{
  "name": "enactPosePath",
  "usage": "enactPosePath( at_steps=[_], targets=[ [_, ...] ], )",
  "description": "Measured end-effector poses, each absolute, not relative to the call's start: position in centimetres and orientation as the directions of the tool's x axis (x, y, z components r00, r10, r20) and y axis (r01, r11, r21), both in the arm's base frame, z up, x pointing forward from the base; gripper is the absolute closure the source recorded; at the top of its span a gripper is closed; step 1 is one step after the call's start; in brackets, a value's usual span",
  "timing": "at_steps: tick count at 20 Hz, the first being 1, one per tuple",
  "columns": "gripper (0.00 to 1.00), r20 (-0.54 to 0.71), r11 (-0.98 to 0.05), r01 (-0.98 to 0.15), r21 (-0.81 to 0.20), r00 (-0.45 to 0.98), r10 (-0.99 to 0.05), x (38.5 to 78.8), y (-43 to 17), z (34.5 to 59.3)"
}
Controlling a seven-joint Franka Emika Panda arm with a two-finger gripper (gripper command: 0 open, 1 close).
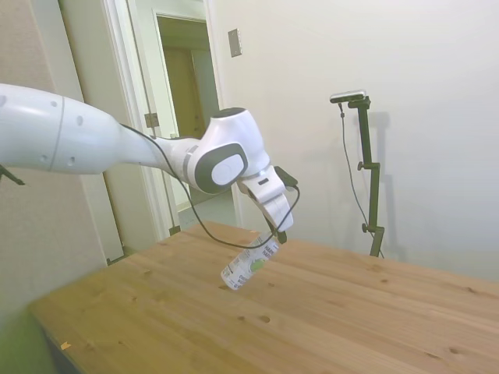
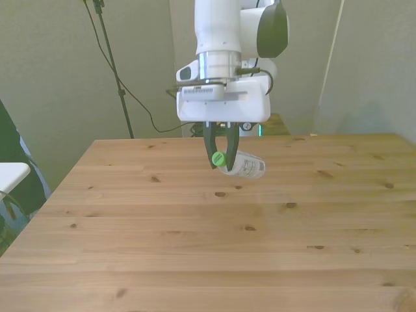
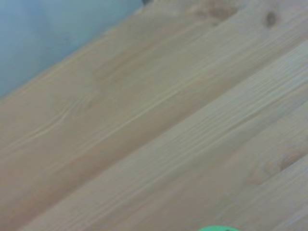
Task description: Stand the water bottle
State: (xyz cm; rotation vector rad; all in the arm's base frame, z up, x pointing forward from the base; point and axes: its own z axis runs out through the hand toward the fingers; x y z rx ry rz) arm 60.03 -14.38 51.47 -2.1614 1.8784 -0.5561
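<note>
The water bottle [image 1: 250, 266] [image 2: 244, 165] is a small slim plastic bottle with a white label and a green cap [image 2: 218, 158]. It hangs tilted in the air above the wooden table [image 2: 195, 260], touching nothing below. My gripper [image 2: 219, 156] [image 1: 279, 234] is shut on the bottle's cap end, and the bottle's body slants away and downward from the fingers. In the wrist view only a sliver of the green cap [image 3: 217, 228] shows at the picture's edge, over blurred table planks.
The table's edge lies near the front view's left [image 2: 58, 188]. A doorway [image 1: 183, 93] stands behind the arm in the side view.
</note>
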Motion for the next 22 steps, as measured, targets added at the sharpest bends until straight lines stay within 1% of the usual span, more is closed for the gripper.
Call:
enactPosePath(
  at_steps=[3, 6, 8, 10, 13, 16, 19, 22],
  targets=[
    [1.00, 0.227, -0.105, -0.880, -0.464, -0.004, -0.974, 58.4, -13.7, 52.5],
    [1.00, 0.330, -0.071, -0.862, -0.503, -0.115, -0.937, 58.1, -13.9, 52.5],
    [1.00, 0.354, -0.065, -0.859, -0.509, -0.140, -0.925, 58.3, -12.9, 52.1],
    [1.00, 0.349, -0.058, -0.854, -0.516, -0.148, -0.925, 58.9, -11.9, 51.9],
    [1.00, 0.359, -0.037, -0.829, -0.558, -0.201, -0.912, 61.1, -12.5, 52.2],
    [1.00, 0.408, -0.031, -0.797, -0.603, -0.275, -0.871, 64.2, -14.1, 51.4],
    [1.00, 0.446, -0.035, -0.761, -0.648, -0.341, -0.827, 67.0, -14.5, 50.6],
    [1.00, 0.485, -0.064, -0.730, -0.680, -0.383, -0.786, 69.2, -13.6, 50.2]
  ],
)
